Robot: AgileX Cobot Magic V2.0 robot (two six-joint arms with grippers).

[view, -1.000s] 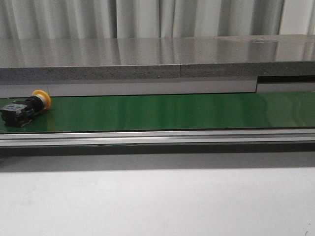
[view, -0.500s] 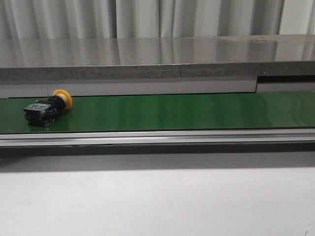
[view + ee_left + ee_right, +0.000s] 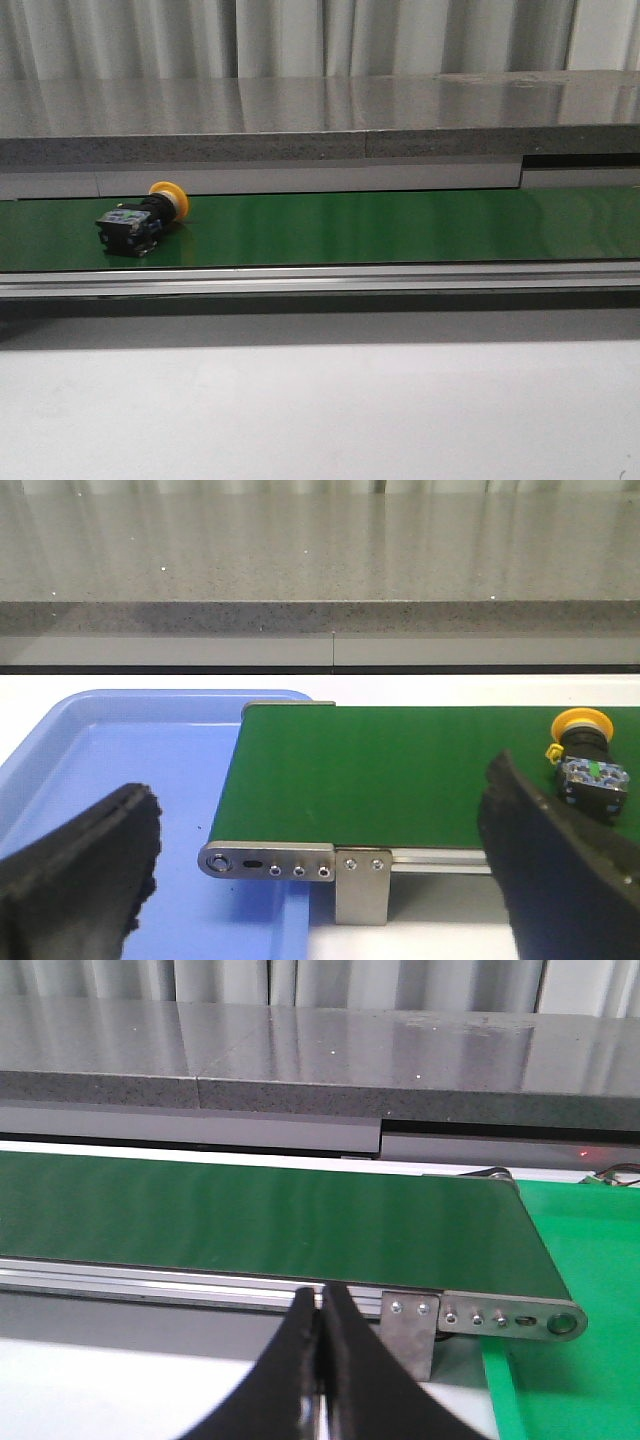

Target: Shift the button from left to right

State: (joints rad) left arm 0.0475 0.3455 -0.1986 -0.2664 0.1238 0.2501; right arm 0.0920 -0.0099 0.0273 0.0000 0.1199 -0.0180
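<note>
The button [image 3: 143,220], a yellow-orange mushroom cap on a black blocky body, lies on its side on the green conveyor belt [image 3: 380,225] towards its left part. In the left wrist view the button [image 3: 588,768] shows beside one black finger. My left gripper [image 3: 320,880] is open, its fingers wide apart, held in front of the belt's left end with nothing between them. My right gripper [image 3: 320,1335] is shut on nothing, near the belt's right end. Neither gripper appears in the front view.
A blue tray [image 3: 110,780] sits under the belt's left end. A green tray [image 3: 575,1260] lies past the right end. A grey stone ledge [image 3: 320,115] runs behind the belt, and an aluminium rail [image 3: 320,278] along its front. White tabletop [image 3: 320,410] lies in front.
The button has travelled rightward along the belt, from its far left end to a spot further in. Neither gripper is seen in the earlier frames.
</note>
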